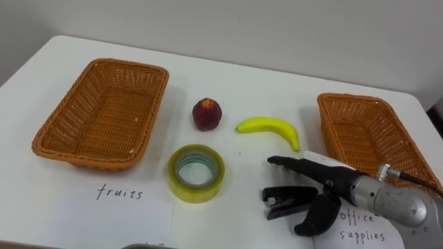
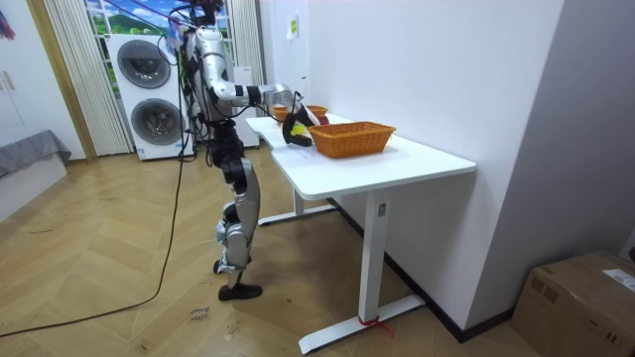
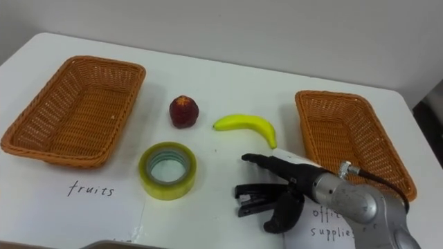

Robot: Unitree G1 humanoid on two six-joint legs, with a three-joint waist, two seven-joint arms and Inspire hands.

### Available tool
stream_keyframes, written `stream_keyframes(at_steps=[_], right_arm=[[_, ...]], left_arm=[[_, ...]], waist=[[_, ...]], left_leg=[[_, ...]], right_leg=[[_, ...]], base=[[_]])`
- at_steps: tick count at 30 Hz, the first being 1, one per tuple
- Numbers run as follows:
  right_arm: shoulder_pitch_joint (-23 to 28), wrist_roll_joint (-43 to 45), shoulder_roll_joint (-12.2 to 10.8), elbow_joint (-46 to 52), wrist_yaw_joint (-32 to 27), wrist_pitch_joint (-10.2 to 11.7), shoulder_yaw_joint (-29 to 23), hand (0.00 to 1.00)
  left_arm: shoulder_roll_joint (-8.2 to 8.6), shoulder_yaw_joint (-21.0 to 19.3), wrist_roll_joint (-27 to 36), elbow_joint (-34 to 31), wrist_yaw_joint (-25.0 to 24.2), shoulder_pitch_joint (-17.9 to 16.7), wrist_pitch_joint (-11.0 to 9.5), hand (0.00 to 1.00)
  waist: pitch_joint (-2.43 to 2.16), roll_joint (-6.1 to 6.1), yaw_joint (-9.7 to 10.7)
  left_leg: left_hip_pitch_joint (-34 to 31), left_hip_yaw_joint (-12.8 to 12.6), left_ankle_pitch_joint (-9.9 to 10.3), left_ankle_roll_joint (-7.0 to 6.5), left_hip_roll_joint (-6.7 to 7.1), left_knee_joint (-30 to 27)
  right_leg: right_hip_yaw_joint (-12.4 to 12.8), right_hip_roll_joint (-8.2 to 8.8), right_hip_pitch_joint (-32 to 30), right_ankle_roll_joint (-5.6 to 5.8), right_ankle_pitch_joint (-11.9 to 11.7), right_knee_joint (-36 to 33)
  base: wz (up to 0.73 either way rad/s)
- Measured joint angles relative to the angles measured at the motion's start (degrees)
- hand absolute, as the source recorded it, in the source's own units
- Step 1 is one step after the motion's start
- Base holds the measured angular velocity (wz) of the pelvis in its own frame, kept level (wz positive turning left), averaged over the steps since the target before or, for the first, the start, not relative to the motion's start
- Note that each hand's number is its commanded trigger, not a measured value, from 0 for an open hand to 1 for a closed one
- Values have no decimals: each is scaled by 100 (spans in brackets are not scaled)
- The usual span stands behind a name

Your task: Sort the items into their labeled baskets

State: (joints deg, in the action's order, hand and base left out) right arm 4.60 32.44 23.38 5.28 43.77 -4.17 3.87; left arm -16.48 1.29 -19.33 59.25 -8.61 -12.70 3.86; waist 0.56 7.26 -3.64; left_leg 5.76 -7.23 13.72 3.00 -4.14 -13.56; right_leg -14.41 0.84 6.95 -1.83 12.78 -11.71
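Right hand (image 1: 332,181) is out over the table (image 1: 242,76), fingers straight and pointing left, thumb hanging down. It is wide open and holds nothing. The black stapler (image 1: 287,202) lies just below the fingers, flat on the table, with the thumb close by its right end; I cannot tell if they touch.

Both baskets have nothing in them, so nothing is sorted yet. The red fruit (image 1: 207,114) and the banana (image 1: 270,126) lie mid-table between the baskets. The tape roll (image 1: 196,173) lies flat nearer me, left of the stapler.

Step in hand, as I judge it: grasp the stapler for the right basket (image 1: 367,135). I take that one for office supplies from the label sheet (image 1: 363,225) in front of it. The left basket (image 1: 104,117) would take the fruit.

Doing it well:
- Drop the palm straight down so the fingers go over the stapler's far side and the thumb closes on the near side.
- Grip across the body's middle, not the nose. It is low and probably slick, so a tip pinch may let it swing or slip.
- Keep the fingertips off the banana, which is near, just beyond them.
- Lift clear of the basket's rim before I move right. That wall is close to my wrist and a low carry could clip it.
- Let go low inside the basket.
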Motion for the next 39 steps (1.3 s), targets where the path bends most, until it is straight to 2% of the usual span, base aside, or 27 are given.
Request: stream_keyframes(at_steps=[3, 10, 16, 28, 29, 30, 31, 39], right_arm=[[0, 1, 0, 39, -2, -87, 2, 0], [0, 94, 0, 47, -15, -96, 23, 0], [94, 309, 0, 272, -15, -173, 126, 0], [239, 305, -53, 415, -60, -249, 165, 1], [239, 305, -81, 415, -66, -288, 166, 39], [241, 302, -86, 415, -65, -305, 188, 88], [245, 303, -87, 415, -70, -321, 202, 100], [90, 373, -115, 298, -483, -343, 260, 100]], left_arm=[[0, 1, 1, -10, 5, 1, 16, 0], [0, 3, 6, -20, 14, 2, 84, 0], [5, 11, 5, -91, 25, 15, 81, 0], [12, 338, 58, -80, 194, 17, 84, 0], [13, 342, 59, -80, 192, 18, 84, 0], [12, 343, 58, -80, 192, 18, 86, 0], [12, 343, 58, -80, 192, 17, 89, 0], [8, 569, 59, -80, 188, 23, 106, 0]], waist=[[-1, -1, -11], [-1, -2, -14], [-4, -8, -111], [-39, -94, -121], [-39, -94, -124], [-39, -94, -126], [-39, -95, -125], [-44, -105, -138]], left_leg=[[-5, -1, 0, 0, -1, 1], [-6, -1, 0, 0, 0, -1], [-10, -2, 0, 0, 0, -2], [-2, -6, -1, 0, -5, 3], [-2, -6, 0, 0, -7, 2], [1, -7, -1, 0, -9, 0], [5, -7, 0, 0, -9, -2], [8, -8, 0, 0, -8, -5]], right_leg=[[2, -1, 4, 0, -1, -12], [3, 0, -21, 0, 0, -4], [7, -2, -36, 0, 0, -7], [11, -4, 0, 0, 0, 2], [11, -5, 0, -1, -1, 3], [10, -6, -5, -2, -1, 6], [9, -5, -8, -2, -1, 8], [0, -6, -2, -2, -1, 27]], base=[[0], [0], [0], [0], [0], [0], [0], [0]])
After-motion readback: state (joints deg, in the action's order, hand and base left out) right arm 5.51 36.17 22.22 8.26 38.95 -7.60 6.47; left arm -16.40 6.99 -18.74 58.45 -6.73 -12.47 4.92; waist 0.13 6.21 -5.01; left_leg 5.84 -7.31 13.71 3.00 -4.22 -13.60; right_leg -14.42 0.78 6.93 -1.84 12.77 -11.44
